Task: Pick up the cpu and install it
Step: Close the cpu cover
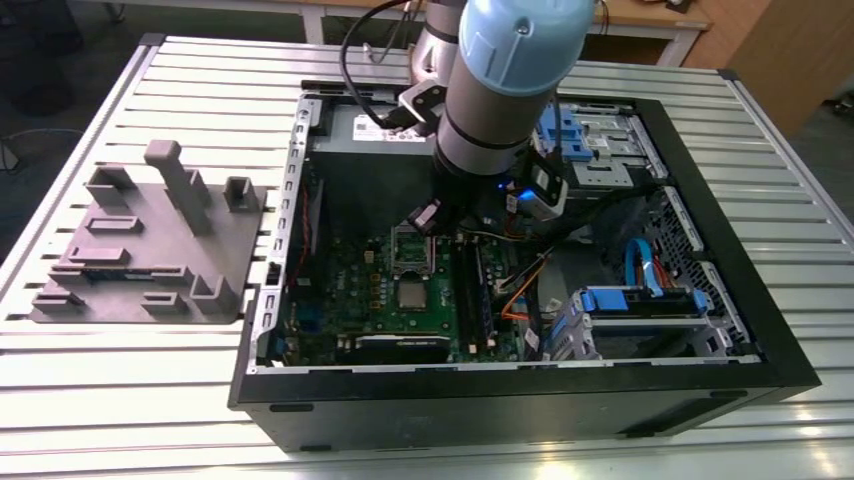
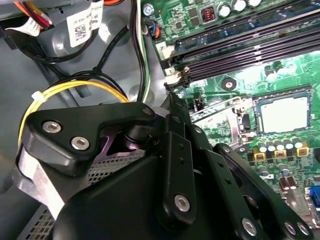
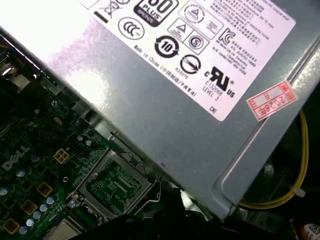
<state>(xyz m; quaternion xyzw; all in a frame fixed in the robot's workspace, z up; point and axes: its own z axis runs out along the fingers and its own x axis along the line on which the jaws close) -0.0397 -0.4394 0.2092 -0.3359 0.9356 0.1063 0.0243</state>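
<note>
The cpu [image 1: 416, 293] is a small silver-grey square lying flat in the dark socket on the green motherboard [image 1: 360, 280] inside the open computer case. In the second wrist view the cpu [image 2: 284, 114] shows its pale top inside the socket frame. A metal hinged frame [image 3: 117, 182] lies open beside it, toward the power supply. My gripper [image 1: 430, 218] hangs on the arm above that frame, a little away from the cpu and apart from it. Its black linkage [image 2: 172, 150] shows close up in the second wrist view.
A grey power supply [image 3: 190, 85] sits close behind the gripper. Memory slots [image 2: 240, 45] run beside the socket, with yellow cables [image 2: 75, 87] and blue drive cages [image 1: 641, 300] on the exterior view's right. The grey fixture block [image 1: 147, 245] stands on the slatted table at the left.
</note>
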